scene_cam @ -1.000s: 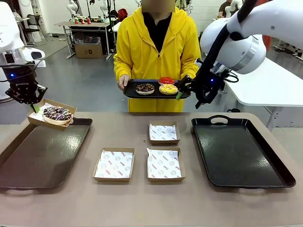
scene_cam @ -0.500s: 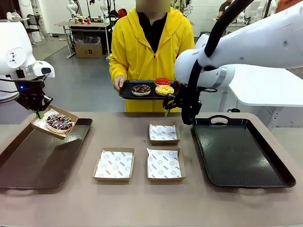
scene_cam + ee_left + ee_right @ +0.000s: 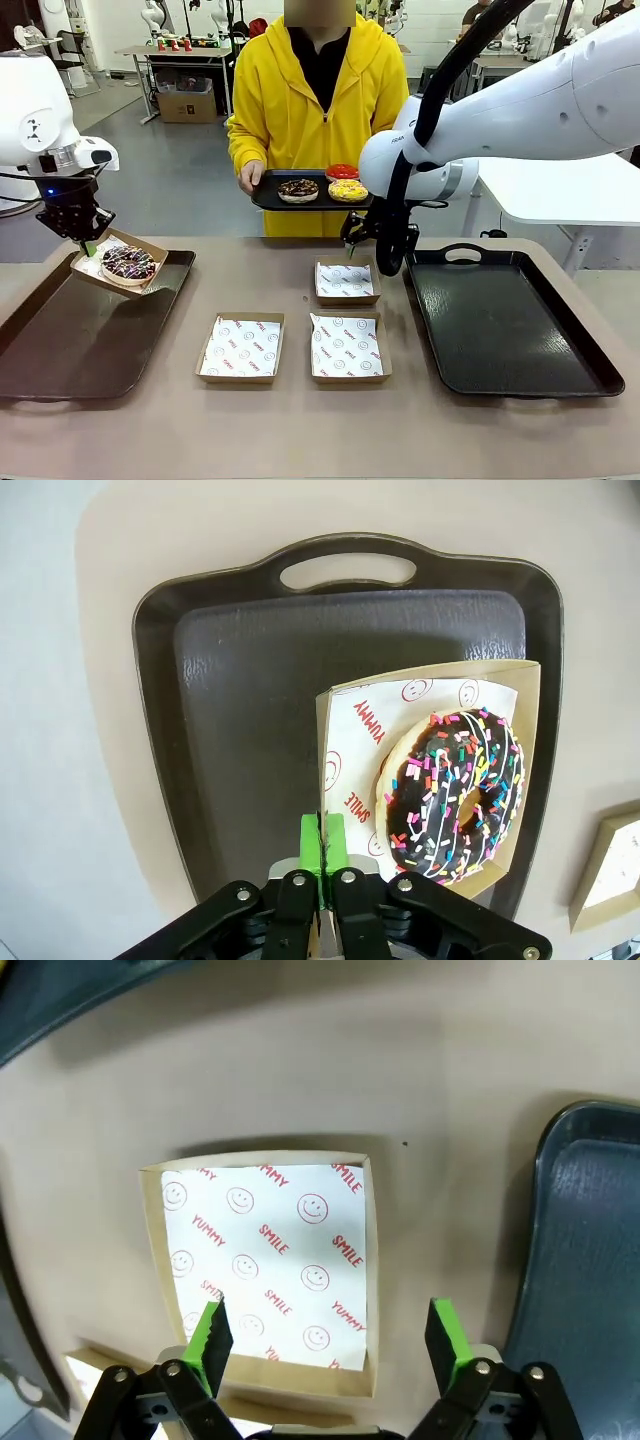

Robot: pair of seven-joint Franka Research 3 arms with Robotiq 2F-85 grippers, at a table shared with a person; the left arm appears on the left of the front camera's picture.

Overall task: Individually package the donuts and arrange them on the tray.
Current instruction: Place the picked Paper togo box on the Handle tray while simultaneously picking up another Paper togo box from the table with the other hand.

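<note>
My left gripper is shut on the rim of a cardboard box. It holds the box tilted just over the far end of the left tray. In that box lies the dark donut with coloured sprinkles. My right gripper hangs open over an empty paper-lined box. A person in yellow holds a small black tray with the chocolate, red and yellow donuts.
Two more empty lined boxes sit near the table's middle front. A large black tray lies at the right. My right arm stretches across the upper right of the table.
My left gripper has lowered the boxed donut slightly toward the left tray. My right arm has swung left and down from the person's tray to above the back empty box.
</note>
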